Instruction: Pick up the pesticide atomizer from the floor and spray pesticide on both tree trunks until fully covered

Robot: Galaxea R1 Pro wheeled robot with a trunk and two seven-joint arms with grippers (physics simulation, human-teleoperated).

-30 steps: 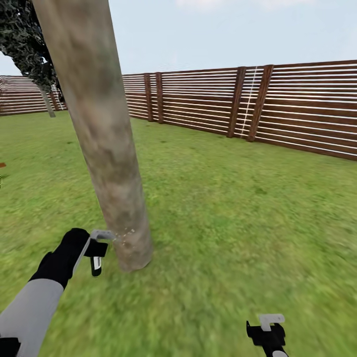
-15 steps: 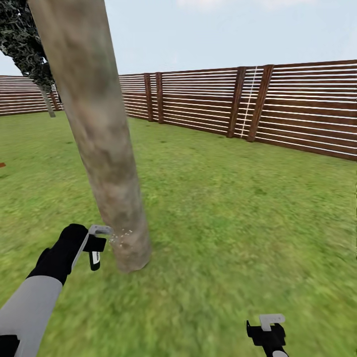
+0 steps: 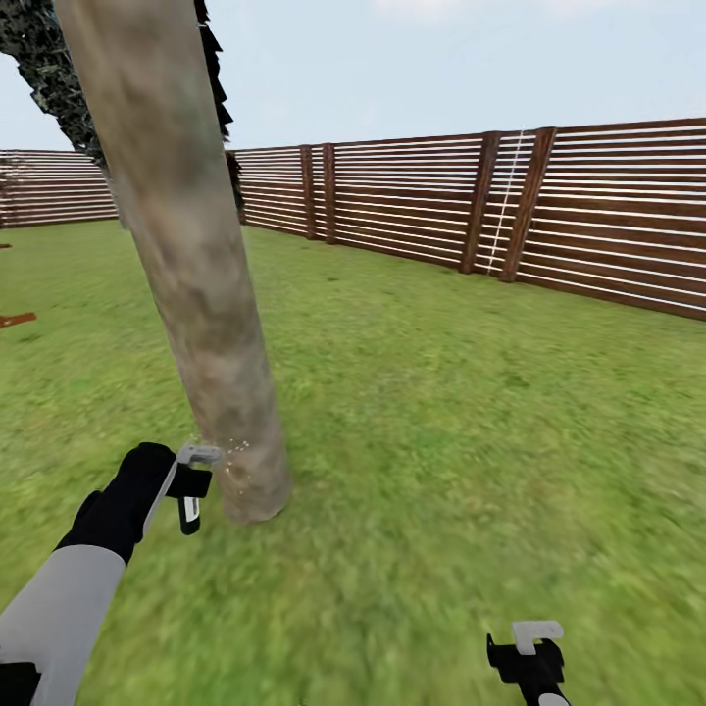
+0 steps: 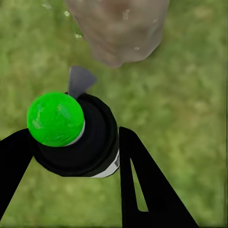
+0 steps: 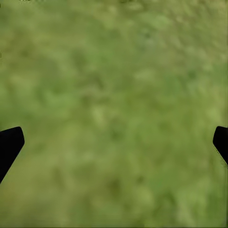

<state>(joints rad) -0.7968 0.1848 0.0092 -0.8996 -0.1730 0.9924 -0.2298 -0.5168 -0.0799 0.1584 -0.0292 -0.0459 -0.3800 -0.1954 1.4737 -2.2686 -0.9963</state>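
A thick, mottled grey-brown tree trunk [image 3: 196,284] leans up from the grass floor [image 3: 441,412] at centre left. My left gripper [image 3: 188,487] is shut on the pesticide atomizer [image 3: 190,495], held just left of the trunk's base, with pale spray specks [image 3: 235,456] against the bark. In the left wrist view the atomizer [image 4: 80,142] has a black body and a green cap, sits between the gripper's [image 4: 76,159] black fingers, and its grey nozzle points at the trunk [image 4: 118,28]. My right gripper [image 3: 529,652] hangs open over bare grass, as the right wrist view [image 5: 114,142] confirms.
A brown slat fence [image 3: 510,206] rings the lawn at the back and right. Dark foliage of a farther tree [image 3: 39,59] shows behind the trunk. A small brown object [image 3: 18,319] lies at the left edge. Open grass stretches right of the trunk.
The whole view has shifted, so the camera moved: fence and far tree sit further right. The left gripper keeps the atomizer at the trunk's base. The right gripper is unchanged.
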